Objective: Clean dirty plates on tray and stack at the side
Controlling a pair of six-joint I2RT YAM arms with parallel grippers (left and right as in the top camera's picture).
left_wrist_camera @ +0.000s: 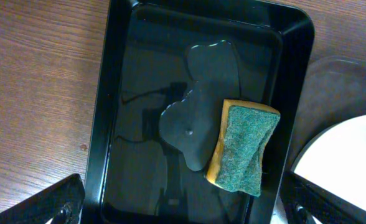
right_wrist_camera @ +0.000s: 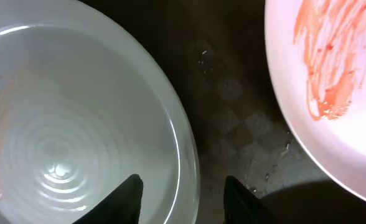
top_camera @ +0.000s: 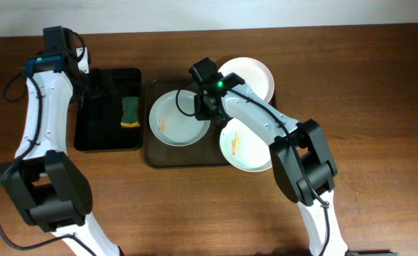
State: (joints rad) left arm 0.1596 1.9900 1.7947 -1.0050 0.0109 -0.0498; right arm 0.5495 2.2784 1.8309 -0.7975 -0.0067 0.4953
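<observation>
The right gripper (right_wrist_camera: pixel 183 202) has its fingers (right_wrist_camera: pixel 126 200) a bit apart, one each side of the rim of a dirty plate (right_wrist_camera: pixel 58 124), ready to pinch it, I think. That plate lies on the tray (right_wrist_camera: pixel 233 124) by the other plates (top_camera: pixel 248 146). The left gripper (left_wrist_camera: pixel 186 208) is spread wide over the sponge (left_wrist_camera: pixel 242 149) in the black bin (left_wrist_camera: pixel 102 124), likely to grab it for wiping

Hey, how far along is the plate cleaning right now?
Done: nothing; no plate is stacked aside, all three sit on the tray. In hand: the right tool, jaws open, straddles the rim of the smeared plate nearest the black bin. Left: the sponge lies untouched in that bin; wiping and stacking remain.
</observation>
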